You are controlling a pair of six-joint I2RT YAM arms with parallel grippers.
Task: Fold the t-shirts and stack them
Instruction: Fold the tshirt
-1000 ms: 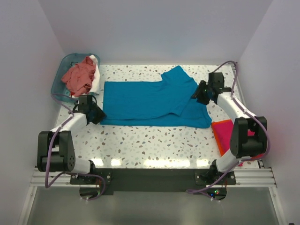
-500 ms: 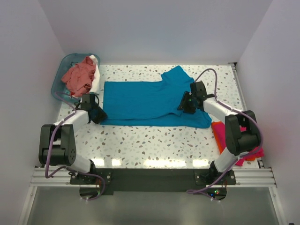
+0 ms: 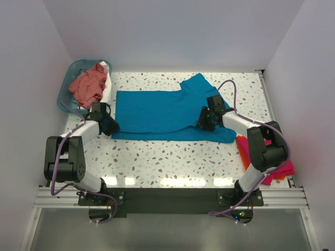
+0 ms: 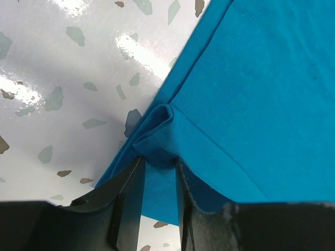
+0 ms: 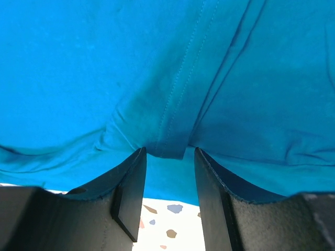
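Speckled table, pale walls.
Teal t-shirt lies spread mid-frame; left hand and right hand are each still open at its cloth.

Bright, even light, with glare on the glossy table.
In the top view, white glare strips lie on the table nearer than the blue shirt; shadows are soft. In the left wrist view glare patches shine left of the shirt; its stitching is sharp, and the dark fingers below it are slightly blurred.
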